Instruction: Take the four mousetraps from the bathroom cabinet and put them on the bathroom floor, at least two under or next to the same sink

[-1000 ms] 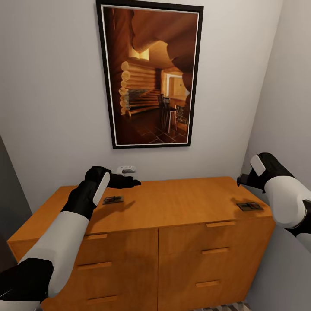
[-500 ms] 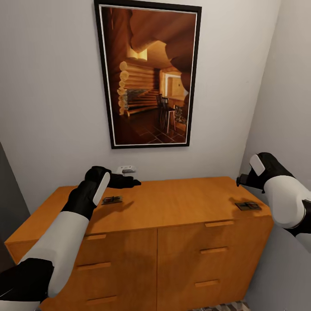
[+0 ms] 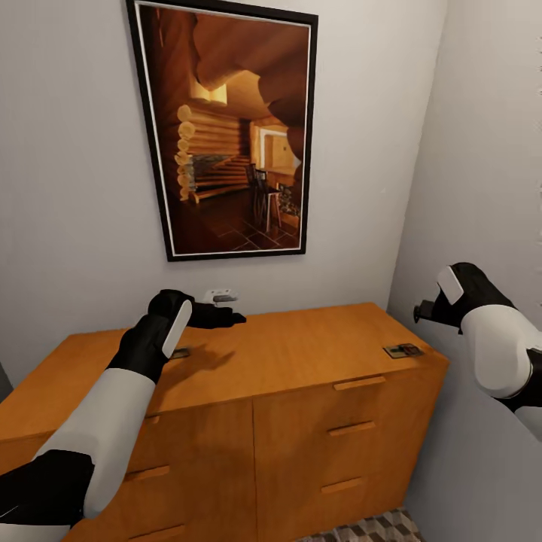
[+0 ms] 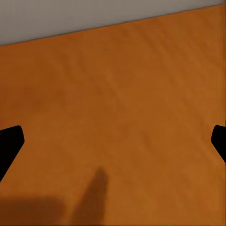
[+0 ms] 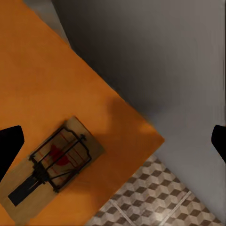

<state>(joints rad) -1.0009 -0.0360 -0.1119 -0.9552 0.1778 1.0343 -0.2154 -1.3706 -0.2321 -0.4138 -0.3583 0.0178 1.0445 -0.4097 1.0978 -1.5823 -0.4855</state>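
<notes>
While both fingers spread empty, one mousetrap (image 5: 52, 167) lies flat — long axis diagonal — near the cabinet (image 3: 301, 354) corner.

A large framed picture (image 3: 223, 132) of a log-cabin interior, black-framed with a thin white border, hung on the pale grey wall (image 3: 75, 226), well above the left fingers. A small white plug-like gadget (image 3: 220, 296) sat on the left gripper itself. A second grey wall (image 3: 489, 173) rose behind the right fingers.
</notes>
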